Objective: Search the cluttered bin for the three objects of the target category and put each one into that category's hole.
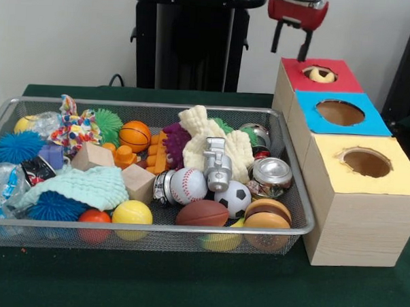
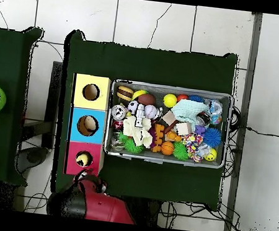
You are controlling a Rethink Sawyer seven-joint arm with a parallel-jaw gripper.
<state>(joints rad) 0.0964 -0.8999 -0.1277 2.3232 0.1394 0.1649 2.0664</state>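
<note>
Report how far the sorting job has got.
Done: one pale yellow toy sits in the hole of the red-topped box. In hand: nothing. The tool hangs open and empty just behind that hole. Left: the wire-mesh bin is piled with clutter, so the other targets are probably inside it, though I cannot pick them out.

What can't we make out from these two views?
- Hand: front view, two dark prongs by the red box's back edge; open. Overhead, the arm covers it.
- Yellow thing in the red box's hole: only its top shows.
- Bottom of the bin: buried under toys, both views.
- Striped toy: not identifiable.
</note>
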